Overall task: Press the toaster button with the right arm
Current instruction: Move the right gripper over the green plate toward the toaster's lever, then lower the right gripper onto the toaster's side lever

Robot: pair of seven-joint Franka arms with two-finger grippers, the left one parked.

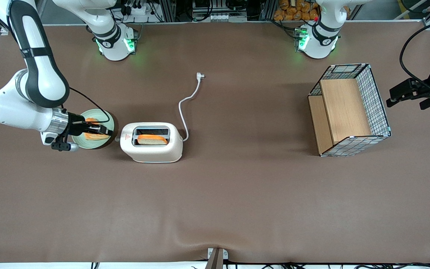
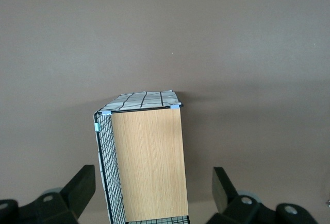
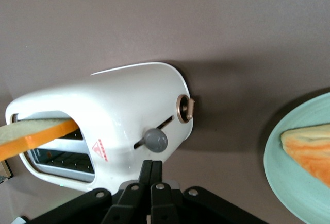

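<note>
Toaster (image 1: 151,144) nearest us; the gripper (image 3: 151,168), fingers pressed together, lines up just short of the toaster button (image 3: 155,139). Off-centre contact could slide off, shoving the toaster.

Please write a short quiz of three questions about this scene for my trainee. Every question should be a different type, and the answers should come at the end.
1. True or false: the toaster holds a slice of bread in the slot nearer to the front camera.
2. Where is the gripper in relation to the toaster button?
A. Pressing on it
B. Above the green plate, close to the button but apart from it
C. Over the wire basket
3. Fill in: the gripper's jaws are ____.

Key: 1 true; 2 B; 3 shut.
</note>
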